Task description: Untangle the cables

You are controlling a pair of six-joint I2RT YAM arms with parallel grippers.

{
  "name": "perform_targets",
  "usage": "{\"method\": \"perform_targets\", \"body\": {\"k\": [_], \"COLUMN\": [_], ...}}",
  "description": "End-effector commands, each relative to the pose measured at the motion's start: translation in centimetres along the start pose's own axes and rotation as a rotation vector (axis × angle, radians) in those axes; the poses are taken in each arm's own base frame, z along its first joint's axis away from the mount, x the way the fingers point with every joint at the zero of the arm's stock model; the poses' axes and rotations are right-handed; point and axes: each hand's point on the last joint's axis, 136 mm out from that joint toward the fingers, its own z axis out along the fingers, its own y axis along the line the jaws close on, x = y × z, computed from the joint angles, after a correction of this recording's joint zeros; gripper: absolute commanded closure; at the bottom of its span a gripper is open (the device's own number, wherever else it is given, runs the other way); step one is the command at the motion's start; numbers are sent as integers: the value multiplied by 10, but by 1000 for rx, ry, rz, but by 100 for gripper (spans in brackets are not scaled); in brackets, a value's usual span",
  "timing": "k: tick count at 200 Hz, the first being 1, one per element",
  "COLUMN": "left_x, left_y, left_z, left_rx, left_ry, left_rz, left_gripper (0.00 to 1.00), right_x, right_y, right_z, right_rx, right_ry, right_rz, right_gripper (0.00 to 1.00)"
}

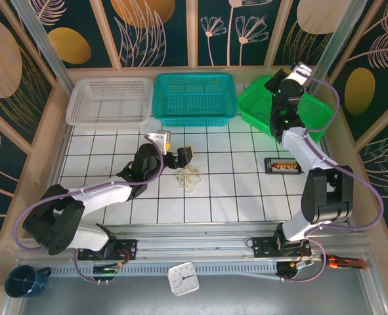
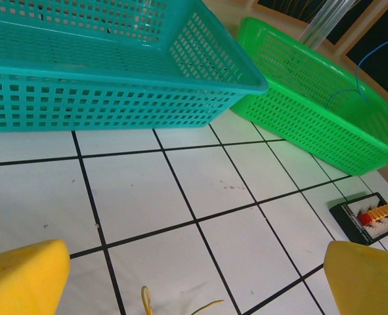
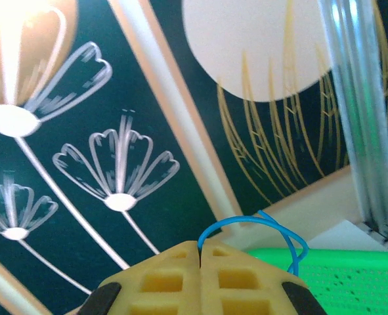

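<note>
The cables lie as a small tan-yellow and whitish tangle [image 1: 189, 177] on the white tiled table, just in front of my left gripper [image 1: 175, 148]. That gripper is open with nothing between its yellow fingertips [image 2: 24, 279]; two yellow cable ends [image 2: 146, 298] poke up between and below them. My right gripper [image 1: 297, 77] is raised over the green basket [image 1: 259, 105], shut on a thin blue cable [image 3: 259, 223] that loops out from between its pads [image 3: 180, 275]. In the left wrist view the blue cable [image 2: 371, 59] hangs above the green basket [image 2: 312, 98].
A white basket [image 1: 108, 102], a teal basket [image 1: 194, 98] and the green one line the far edge. A small black tray of connectors [image 1: 282, 165] sits at the right. A clock [image 1: 182, 277] and a mug [image 1: 24, 281] lie by the near rail.
</note>
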Motion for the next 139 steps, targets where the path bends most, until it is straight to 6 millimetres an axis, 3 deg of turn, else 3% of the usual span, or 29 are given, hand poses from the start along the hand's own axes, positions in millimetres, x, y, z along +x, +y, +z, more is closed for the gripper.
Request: {"method": "perform_targets", "body": {"k": [1, 22, 37, 49, 60, 84, 139], "left_x": [-15, -18, -18, -18, -18, -20, -20], "left_y": [-6, 0, 1, 1, -1, -2, 1], "left_z": [-3, -4, -4, -5, -5, -7, -13], "left_rx": [-5, -46, -61, -62, -57, -51, -65], "left_ry": [-29, -28, -16, -11, -9, -12, -22], "left_rz": [23, 25, 35, 35, 34, 24, 4], "left_gripper": [1, 1, 1, 1, 1, 1, 1], "right_x": [22, 42, 54, 62, 69, 73, 70], "right_y": [-30, -50, -62, -68, -70, -64, -35], "right_z": [9, 14, 16, 18, 18, 17, -6], "right_rx": [96, 143, 158, 160, 160, 121, -35], "right_ry": [34, 100, 147, 192, 236, 295, 345], "right_rz": [-9, 1, 8, 5, -4, -27, 79], "right_gripper": [100, 97, 76, 52, 39, 33, 33]}}
